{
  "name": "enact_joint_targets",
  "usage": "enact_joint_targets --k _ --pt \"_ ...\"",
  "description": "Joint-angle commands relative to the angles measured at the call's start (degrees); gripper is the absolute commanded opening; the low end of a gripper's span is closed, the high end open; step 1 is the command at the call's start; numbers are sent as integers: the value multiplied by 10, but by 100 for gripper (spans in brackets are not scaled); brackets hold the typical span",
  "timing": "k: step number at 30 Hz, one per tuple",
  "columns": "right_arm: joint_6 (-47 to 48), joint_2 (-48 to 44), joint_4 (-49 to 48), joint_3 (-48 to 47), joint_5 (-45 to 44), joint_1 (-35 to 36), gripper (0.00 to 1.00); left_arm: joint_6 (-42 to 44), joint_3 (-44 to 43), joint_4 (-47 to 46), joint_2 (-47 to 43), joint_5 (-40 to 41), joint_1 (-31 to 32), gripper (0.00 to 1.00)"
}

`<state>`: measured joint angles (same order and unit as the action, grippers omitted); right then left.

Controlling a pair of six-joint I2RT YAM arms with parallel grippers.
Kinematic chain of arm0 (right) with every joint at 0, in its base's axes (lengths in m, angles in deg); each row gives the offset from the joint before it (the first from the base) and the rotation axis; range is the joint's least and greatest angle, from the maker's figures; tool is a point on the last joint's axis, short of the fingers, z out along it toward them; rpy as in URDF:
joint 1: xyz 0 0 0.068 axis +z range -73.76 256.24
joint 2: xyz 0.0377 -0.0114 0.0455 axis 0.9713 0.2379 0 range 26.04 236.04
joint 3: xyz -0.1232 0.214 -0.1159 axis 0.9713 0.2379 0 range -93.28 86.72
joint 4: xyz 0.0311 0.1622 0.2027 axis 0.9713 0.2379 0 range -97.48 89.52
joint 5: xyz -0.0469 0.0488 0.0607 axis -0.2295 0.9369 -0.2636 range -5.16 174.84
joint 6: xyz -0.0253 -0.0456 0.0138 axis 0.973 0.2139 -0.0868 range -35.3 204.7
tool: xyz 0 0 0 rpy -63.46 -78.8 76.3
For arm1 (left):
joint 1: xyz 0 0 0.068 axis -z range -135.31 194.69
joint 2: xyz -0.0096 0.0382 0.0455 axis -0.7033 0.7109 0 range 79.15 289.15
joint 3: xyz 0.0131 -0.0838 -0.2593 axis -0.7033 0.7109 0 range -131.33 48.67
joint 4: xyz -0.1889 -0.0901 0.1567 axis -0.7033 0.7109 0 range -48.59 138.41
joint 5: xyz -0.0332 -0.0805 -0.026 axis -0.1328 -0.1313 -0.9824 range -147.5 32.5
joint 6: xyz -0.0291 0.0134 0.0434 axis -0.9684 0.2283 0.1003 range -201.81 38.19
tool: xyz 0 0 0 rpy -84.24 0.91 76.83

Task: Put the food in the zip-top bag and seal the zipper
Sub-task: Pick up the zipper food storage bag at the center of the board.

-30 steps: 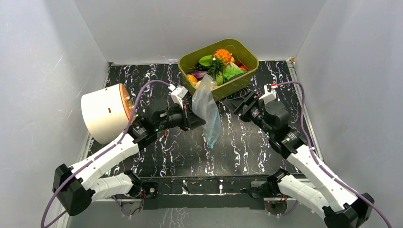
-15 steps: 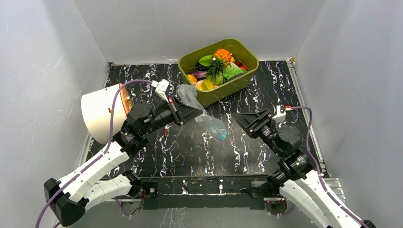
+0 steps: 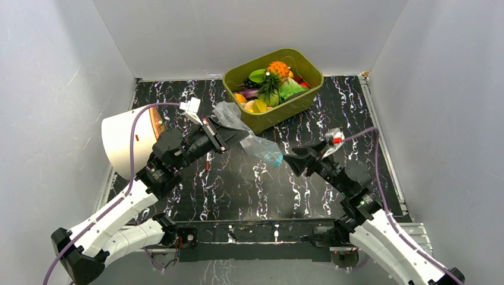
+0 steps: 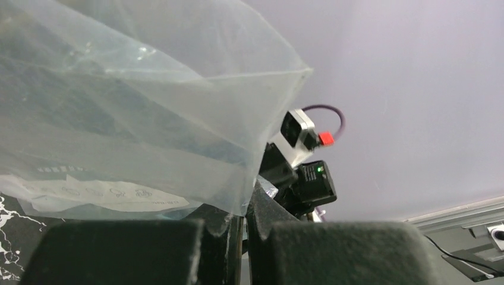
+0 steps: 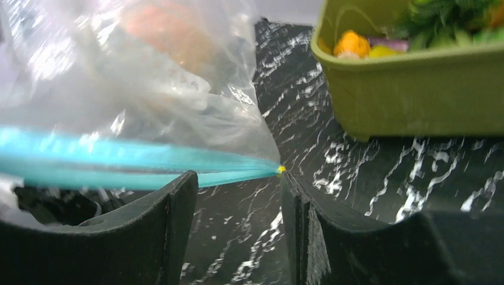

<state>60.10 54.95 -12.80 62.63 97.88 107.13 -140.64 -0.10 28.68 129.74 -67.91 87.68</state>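
My left gripper [image 3: 238,138] is shut on the closed end of the clear zip-top bag [image 3: 249,141] and holds it stretched out toward the right. In the left wrist view the bag [image 4: 125,107] fills the upper left above my shut gripper [image 4: 243,231]. The light-blue zipper [image 3: 274,159] is at the bag's right end. My right gripper [image 3: 292,162] is open just right of it. In the right wrist view the zipper [image 5: 125,161] runs between my open fingers [image 5: 238,196]. The food [image 3: 270,83], with the orange pineapple [image 3: 277,69], lies in the olive-green tub [image 3: 297,102].
A cream cylinder with an orange opening [image 3: 128,139] lies at the left by the left arm. The tub also shows in the right wrist view [image 5: 416,89] at the upper right. Grey walls close the black marbled table [image 3: 238,184] on three sides.
The left gripper swung the bag from hanging down to stretched sideways. The right gripper drew back from the tub, then came left up to the bag's zipper end.
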Motion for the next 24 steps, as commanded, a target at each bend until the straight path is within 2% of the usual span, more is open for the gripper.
enact_joint_targets --k 1,8,15,21,24 --pt "197 -54 -180 68 89 -1 51 -15 -11 -5 -8 6 3 0" --pt "267 -15 -220 68 122 -2 51 -23 1 2 -20 2 3 0" --pt "244 60 -311 79 153 -1 49 -24 11 3 -27 4 3 0" --pt "220 84 -368 93 157 4 46 -24 17 1 -29 2 3 0" --pt "218 97 -372 91 162 8 38 -26 18 -2 -30 2 3 0"
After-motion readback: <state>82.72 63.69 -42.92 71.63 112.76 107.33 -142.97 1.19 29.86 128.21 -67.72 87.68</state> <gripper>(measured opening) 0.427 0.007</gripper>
